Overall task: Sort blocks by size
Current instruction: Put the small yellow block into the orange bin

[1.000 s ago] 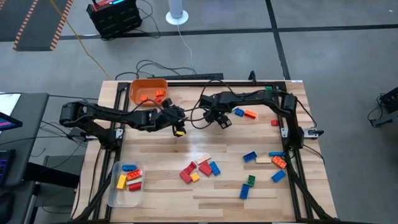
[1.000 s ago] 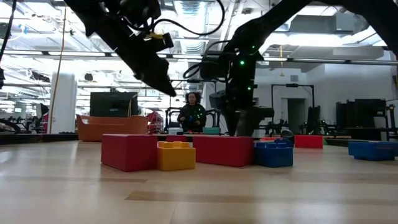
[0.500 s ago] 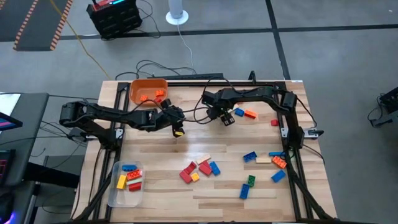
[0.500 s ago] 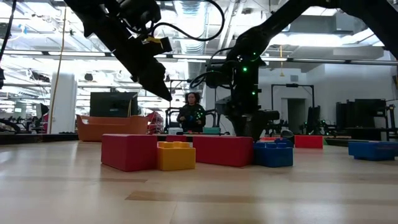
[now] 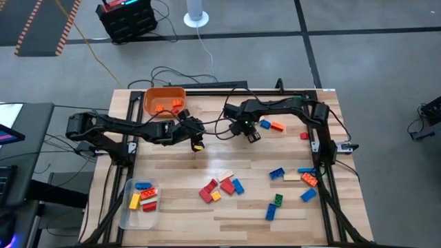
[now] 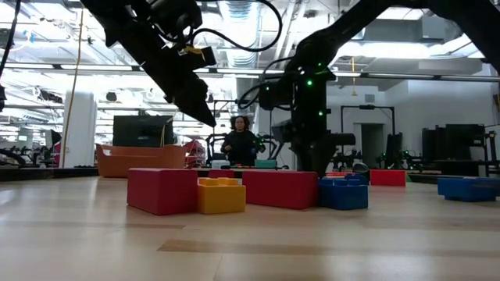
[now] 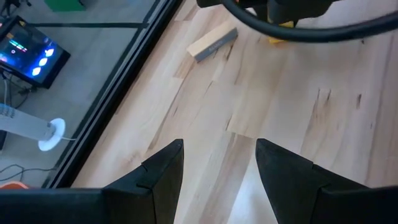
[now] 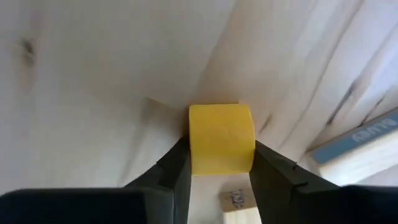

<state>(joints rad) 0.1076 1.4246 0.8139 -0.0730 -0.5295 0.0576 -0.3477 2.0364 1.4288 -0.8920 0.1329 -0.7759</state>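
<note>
My right gripper (image 5: 247,131) points down at the table's far middle and is shut on a small yellow block (image 8: 221,138), which the gripper hides in the high view. My left gripper (image 5: 196,142) hangs open above bare wood to its left, nothing between its fingers (image 7: 163,174). A blue and an orange block (image 5: 272,125) lie just right of my right gripper. A tan block (image 7: 212,43) lies on the wood ahead of my left gripper. More blocks lie in a middle cluster (image 5: 220,187) and a right cluster (image 5: 296,178). My right gripper pinches the yellow cube by two opposite side faces (image 8: 195,149) between its two fingers (image 8: 176,169). The fingers come from above, pointing down. The cube stands on the table's wood between them.
An orange bin (image 5: 164,100) with a few orange blocks stands at the far left. A clear tub (image 5: 140,200) holding several blocks sits at the near left corner. A single red block (image 5: 304,136) lies by the right frame rail. A person stands in the room beyond the table (image 6: 238,144).
My right gripper has closed its fingers onto the yellow block while staying over the same spot.
</note>
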